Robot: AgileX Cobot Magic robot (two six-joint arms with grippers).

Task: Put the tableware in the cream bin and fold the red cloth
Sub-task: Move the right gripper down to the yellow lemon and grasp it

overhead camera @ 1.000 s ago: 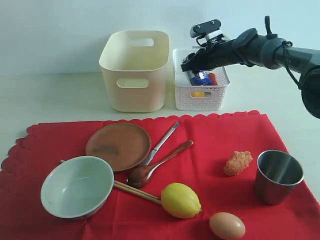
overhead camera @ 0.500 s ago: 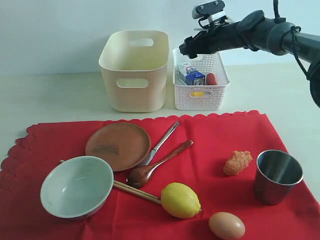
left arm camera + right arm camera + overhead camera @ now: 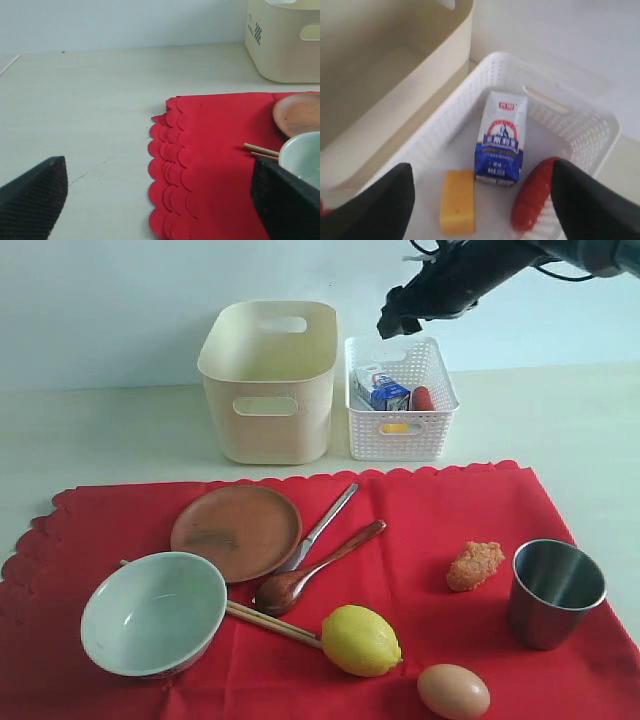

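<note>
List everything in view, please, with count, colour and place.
table: 1, pale, underneath
red cloth: 1, red, front
cream bin: 1, cream, behind cloth
white basket: 1, white, beside bin
milk carton: 1, white-blue, in basket
block: 1, yellow, in basket
red item: 1, red, in basket
plate: 1, brown, on cloth
bowl: 1, pale, cloth left
chopsticks: 2, wooden, partly under bowl
spoon: 1, dark, cloth centre
utensil: 1, silver, beside plate
lemon: 1, yellow, cloth front
egg: 1, tan, cloth front
fried piece: 1, orange, beside cup
cup: 1, steel, cloth right
left gripper: 1, black, open, over cloth edge
right gripper: 1, black, open, above basket
</note>
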